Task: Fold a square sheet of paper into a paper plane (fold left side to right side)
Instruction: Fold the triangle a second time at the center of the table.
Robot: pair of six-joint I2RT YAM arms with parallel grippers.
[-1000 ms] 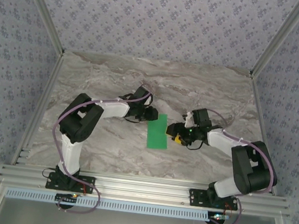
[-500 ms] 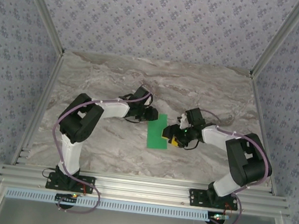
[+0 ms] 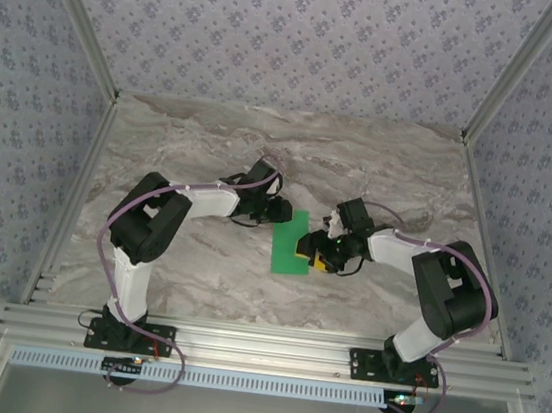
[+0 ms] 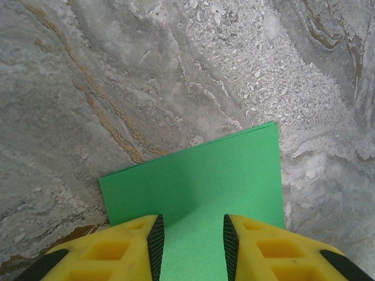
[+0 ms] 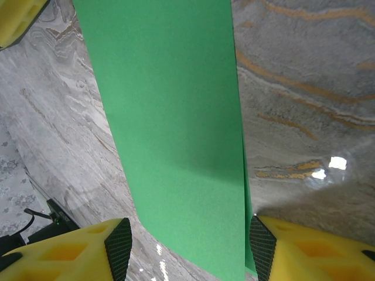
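Grey-veined marble tabletop (image 3: 213, 148) fills a booth walled in blue-grey flowered wallpaper (image 3: 297, 38). An aluminium rail (image 3: 259, 347) runs along its near edge. Both arms are bolted to that rail, the left arm (image 3: 148, 226) on the left and the right arm (image 3: 447, 288) on the right. Anything printed on the arms or their bases is too small to read.

Past the bases, both arms bend inward toward the middle of the table. There the square sheet of paper (image 3: 292, 244) lies flat as a narrow bright green rectangle, long side running away from the rail. It is plain and unmarked.

The right gripper (image 3: 311, 251) sits at the nearer part of the strip's right edge. From its wrist camera, the right gripper (image 5: 186, 240) has its yellow fingers (image 5: 70, 249) set wide apart, with the paper (image 5: 176, 117) running between them. The paper's right edge lies just beside one finger, and a sliver of a second layer peeks out there. Whether either finger touches the paper cannot be told. A yellow finger of the left gripper (image 5: 17, 17) is cut off by that view's top left corner.

Farther back, the left gripper (image 3: 284, 211) is at the strip's far left corner. Its wrist view shows the left gripper (image 4: 190, 231) with a narrow gap between its fingers (image 4: 135, 246), not clamped on anything. The green paper (image 4: 217, 175) shows through the gap and runs out past the tips. A doubled edge shows at one corner. The fingertips hide the rest of the sheet.
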